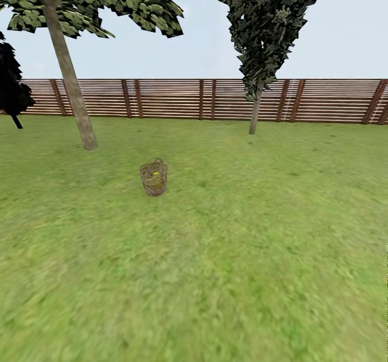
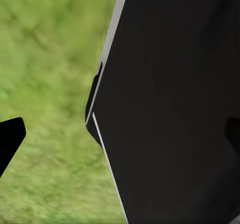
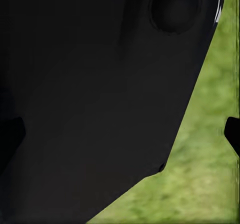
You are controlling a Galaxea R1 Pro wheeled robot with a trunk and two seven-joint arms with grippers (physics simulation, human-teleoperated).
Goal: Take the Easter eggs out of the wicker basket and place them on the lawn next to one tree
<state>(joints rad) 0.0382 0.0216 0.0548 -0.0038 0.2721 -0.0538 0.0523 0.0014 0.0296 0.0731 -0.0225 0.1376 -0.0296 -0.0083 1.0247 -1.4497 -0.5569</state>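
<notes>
**A:** On the lawn, mid-distance in the head view: the wicker basket, upright, with a spot of yellow inside it, presumably the Easter eggs; their number cannot be counted from here. What is the step in hand?

**B:** Most likely the approach. The basket stands well apart from the robot, so the base must close in before either arm can reach.

**A:** And the grippers?

**B:** In the left wrist view, one dark fingertip shows against grass beside the robot's black body panel; the right wrist view gives a similar fingertip at the edge. Nothing lies between the fingers, but whether they are spread or closed cannot be told.

**A:** How should the approach be made?

**B:** Stop short of the basket, rim within reach. The pale-trunked tree stands near, beyond it; the dark columnar tree by the fence lies farther off.
</notes>
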